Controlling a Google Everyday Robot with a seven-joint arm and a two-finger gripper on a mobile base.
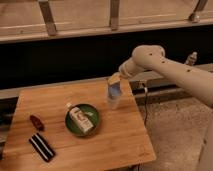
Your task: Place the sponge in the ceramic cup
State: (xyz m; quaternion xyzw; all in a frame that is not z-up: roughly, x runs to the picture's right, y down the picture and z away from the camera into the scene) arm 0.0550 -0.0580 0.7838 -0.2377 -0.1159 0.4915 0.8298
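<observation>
My gripper (115, 83) hangs over the right part of the wooden table (120, 145), pointing down from the white arm that reaches in from the right. It is shut on the light-blue sponge (115, 91). The sponge hangs directly above the pale ceramic cup (114, 104), its lower end at the cup's rim. The cup stands upright just right of the green plate. The sponge hides the inside of the cup.
A dark green plate (75, 126) carrying a cream packet (81, 120) sits mid-table. A small red object (36, 121) and a black white-striped bar (42, 146) lie at the left. The table's right edge is close to the cup; a dark wall and rail run behind.
</observation>
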